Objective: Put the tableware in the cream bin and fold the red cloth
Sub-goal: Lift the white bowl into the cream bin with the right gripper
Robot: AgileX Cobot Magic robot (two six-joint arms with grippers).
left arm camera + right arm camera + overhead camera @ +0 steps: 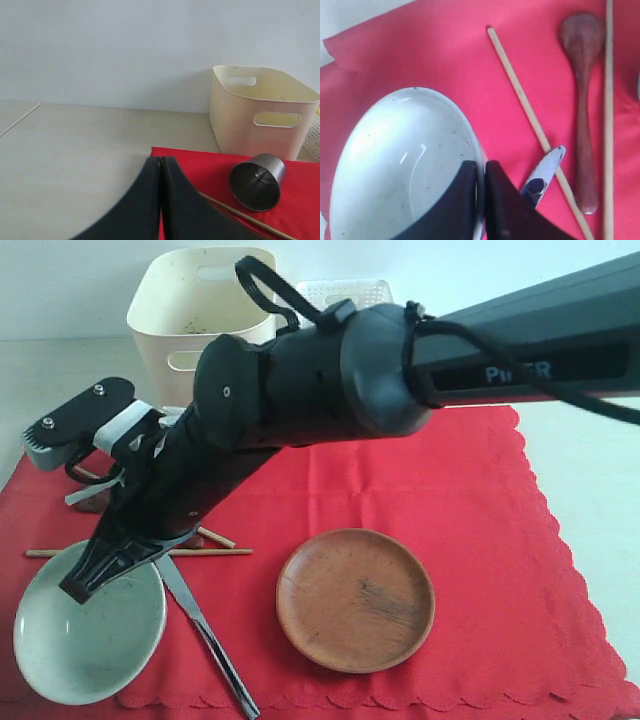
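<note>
The whitish bowl (395,165) is clamped at its rim by the right gripper (481,167), the left gripper (160,162) pressed together on nothing; a lift to the cream bin (235,130) is called for next.

The large red fabric cloth (480,540) lay spread on the counter (75,150). The tall cream plastic bin (170,330) stood behind it, and the white lattice basket (345,292) stood at the bin's right. On the cloth, the round brown plate (355,600) sat front and centre. The whitish bowl (90,640) sat to its left, rim in my right pincer (482,167), with the grey metal knife (210,640) between them. Behind the bowl, the dark wooden spoon (583,100) lay between two thin wooden chopsticks (530,115). The steel cup (257,181) lay before the bin.
</note>
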